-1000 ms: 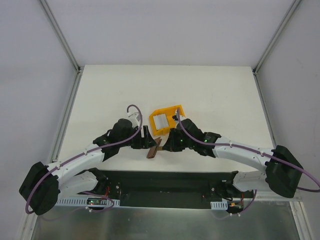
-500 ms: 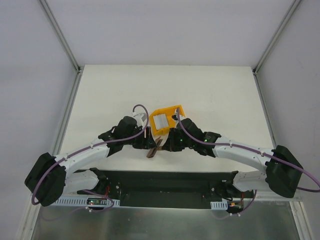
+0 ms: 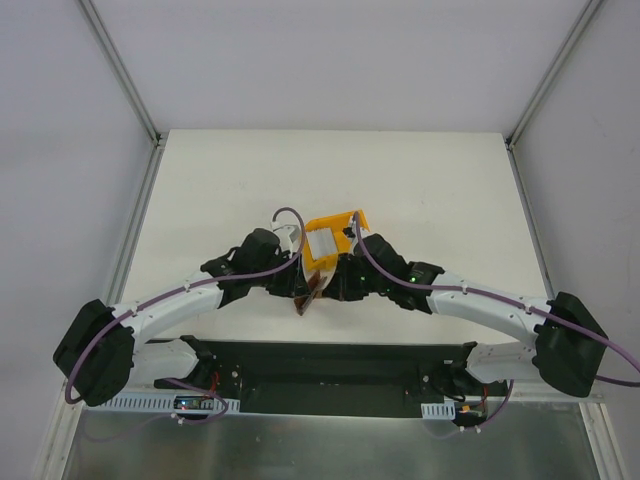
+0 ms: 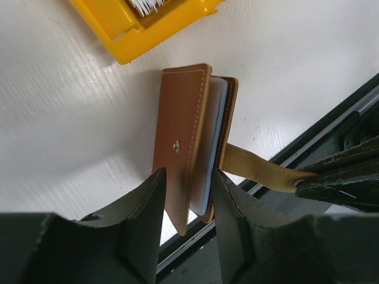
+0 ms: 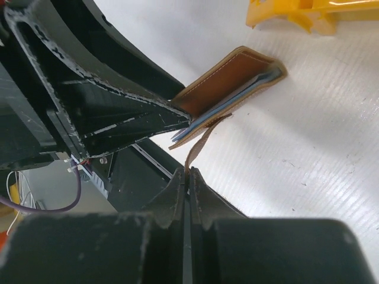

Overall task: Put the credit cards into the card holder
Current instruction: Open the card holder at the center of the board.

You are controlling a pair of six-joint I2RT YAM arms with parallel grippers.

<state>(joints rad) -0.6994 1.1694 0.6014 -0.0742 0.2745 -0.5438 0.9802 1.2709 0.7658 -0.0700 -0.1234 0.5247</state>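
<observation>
Leather card holder [image 4: 180, 118] is on edge by the tabletop's [image 4: 59, 118] near rim; right tool [image 5: 188, 177] is pinched closed on its tab [image 4: 254, 168]; left tool [image 4: 188, 174] straddles its lower end, can't tell if it grips; squeeze there and you clamp it closed, or the tab slips; credit cards [image 4: 145, 6] sit in the yellow bin [image 4: 118, 29].

The table [image 3: 430, 190] is a white sheet with a fine ribbed grain, and a black strip runs along its near edge behind both sets of jaws. A yellow bin [image 4: 160, 29] sits flat on it, just beyond the tips of the left gripper [image 4: 188, 183]. The brown card holder [image 4: 180, 124] is on edge between that gripper's jaws, its fold end toward the bin. It is held up above the white surface there. Its strap runs back into the pinched jaws of the right gripper [image 5: 188, 174].
</observation>
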